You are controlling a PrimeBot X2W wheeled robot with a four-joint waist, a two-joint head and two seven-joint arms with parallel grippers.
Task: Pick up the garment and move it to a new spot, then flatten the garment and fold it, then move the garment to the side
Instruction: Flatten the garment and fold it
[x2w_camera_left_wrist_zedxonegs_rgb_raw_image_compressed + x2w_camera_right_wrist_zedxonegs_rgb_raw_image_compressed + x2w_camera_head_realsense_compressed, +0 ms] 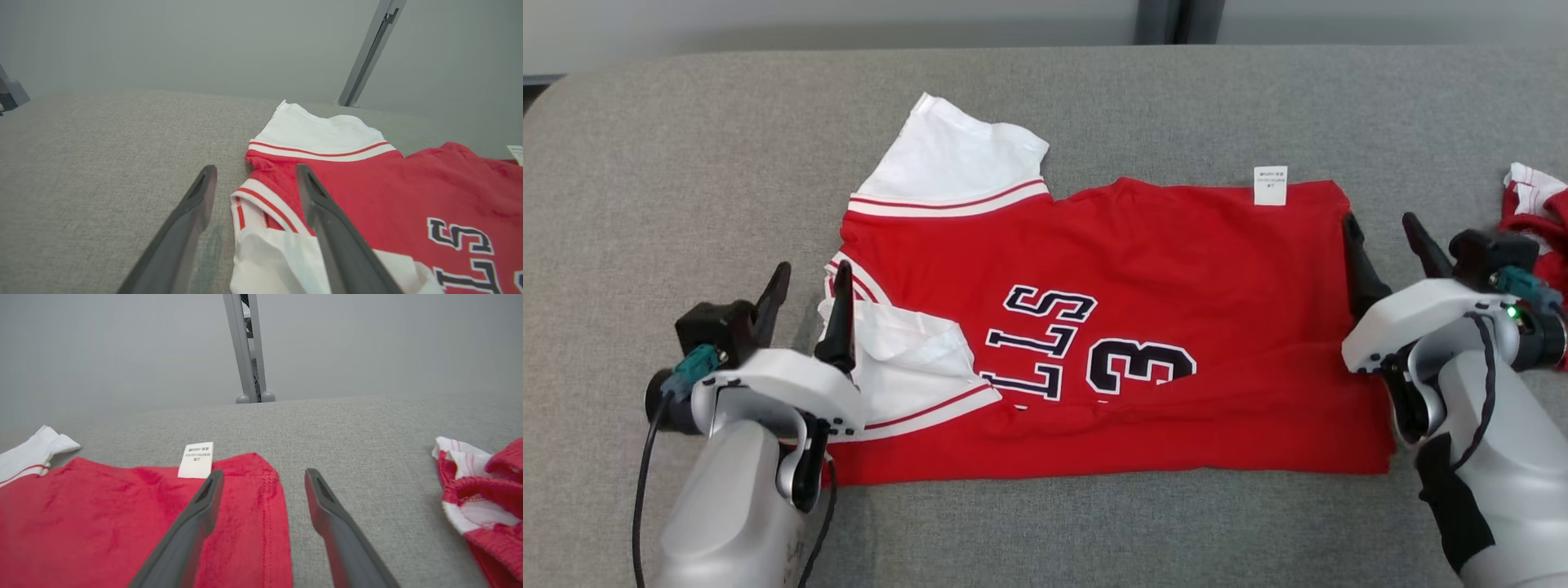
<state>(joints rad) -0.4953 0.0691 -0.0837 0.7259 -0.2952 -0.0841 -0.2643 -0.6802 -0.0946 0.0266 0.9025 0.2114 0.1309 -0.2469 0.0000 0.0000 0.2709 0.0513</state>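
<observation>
The garment (1143, 269) is a red jersey with white sleeves, dark lettering and a small white tag (1270, 185). It lies with only its near side folded over on the grey cushion (686, 163), its sleeves at the left. My left gripper (809, 282) stands open over the garment's collar edge (261, 196), one finger above grey fabric, the other above the jersey. My right gripper (1384, 224) is open at the garment's right hem (269, 506), straddling that edge. Neither holds anything.
A second crumpled red and white cloth (1535, 216) lies at the far right, close beside my right wrist (486, 498). A pale wall and a grey post (247, 347) stand behind the cushion. Grey surface stretches left of the garment.
</observation>
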